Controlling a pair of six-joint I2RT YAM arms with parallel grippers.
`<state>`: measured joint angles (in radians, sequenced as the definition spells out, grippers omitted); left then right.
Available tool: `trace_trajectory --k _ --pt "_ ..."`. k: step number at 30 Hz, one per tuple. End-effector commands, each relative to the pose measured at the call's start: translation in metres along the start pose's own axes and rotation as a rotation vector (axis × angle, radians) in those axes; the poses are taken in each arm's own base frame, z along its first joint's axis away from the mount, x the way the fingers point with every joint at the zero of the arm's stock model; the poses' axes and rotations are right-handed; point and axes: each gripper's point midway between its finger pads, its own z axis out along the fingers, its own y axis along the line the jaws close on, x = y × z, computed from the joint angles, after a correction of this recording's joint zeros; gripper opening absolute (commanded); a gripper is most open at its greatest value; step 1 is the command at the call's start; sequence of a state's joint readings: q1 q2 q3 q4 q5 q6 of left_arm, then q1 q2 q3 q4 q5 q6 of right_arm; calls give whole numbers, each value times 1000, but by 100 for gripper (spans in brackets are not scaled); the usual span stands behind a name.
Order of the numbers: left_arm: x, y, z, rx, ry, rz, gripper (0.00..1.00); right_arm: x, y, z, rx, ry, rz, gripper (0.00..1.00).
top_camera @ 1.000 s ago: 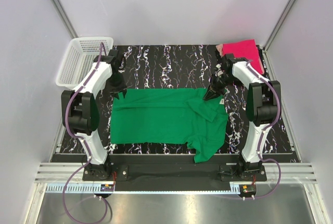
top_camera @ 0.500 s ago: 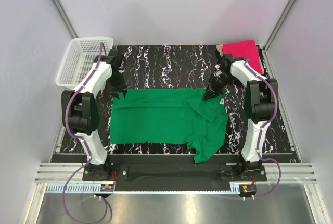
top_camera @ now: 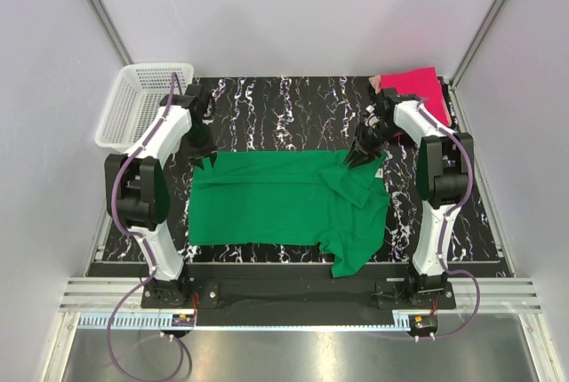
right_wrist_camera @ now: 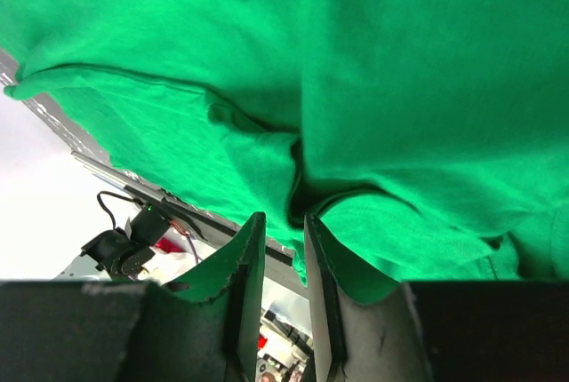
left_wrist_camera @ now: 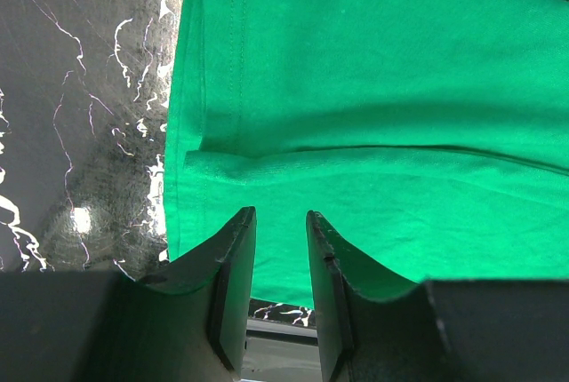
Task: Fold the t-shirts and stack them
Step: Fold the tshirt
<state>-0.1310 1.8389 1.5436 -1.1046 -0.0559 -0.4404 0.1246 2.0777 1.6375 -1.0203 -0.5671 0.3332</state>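
Right gripper (top_camera: 359,159) has edged slightly toward 12 o'clock. Its fingers stand a narrow gap apart, and I can't tell if they pinch cloth. Green t-shirt (top_camera: 267,200) lies spread mid table (top_camera: 284,107), its 2 o'clock corner at that claw. Left gripper (top_camera: 203,153) is at the 10 o'clock corner, narrow gap, hold unclear. Pink t-shirt (top_camera: 418,87) lies at the table's 1 o'clock.

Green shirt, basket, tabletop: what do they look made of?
Green shirt: soft matte knit cloth; it wrinkles and shows stitched hems. Basket: white plastic, judging by its moulded open mesh. Tabletop: glossy black with white veins, marble-look; glare spots show, possibly printed laminate.
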Motion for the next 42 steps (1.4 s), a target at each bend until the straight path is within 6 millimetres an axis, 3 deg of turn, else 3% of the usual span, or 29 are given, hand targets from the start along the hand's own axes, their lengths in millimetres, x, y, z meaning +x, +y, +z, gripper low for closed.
trace_trajectory --k 1,12,15,17,19,29,42 --pt "-5 -2 -7 17 -34 16 33 -4 4 5 -3 9 -25 31" --pt "-4 -1 -5 11 -30 16 33 -3 4 10 -22 27 -20 30" --pt "-4 -1 -4 10 -27 15 33 -1 6 7 -26 25 -24 23" --pt "-4 -1 -3 11 -23 13 33 2 7 5 -30 25 -23 10" --pt "-4 -2 -3 15 -23 12 33 3 8 2 -35 21 -25 5" --pt "-2 -4 -6 31 -31 5 33 32 14 -11 -66 46 -14 0" --pt "4 -8 -5 45 -31 5 33 57 29 -26 -96 57 -31 0"
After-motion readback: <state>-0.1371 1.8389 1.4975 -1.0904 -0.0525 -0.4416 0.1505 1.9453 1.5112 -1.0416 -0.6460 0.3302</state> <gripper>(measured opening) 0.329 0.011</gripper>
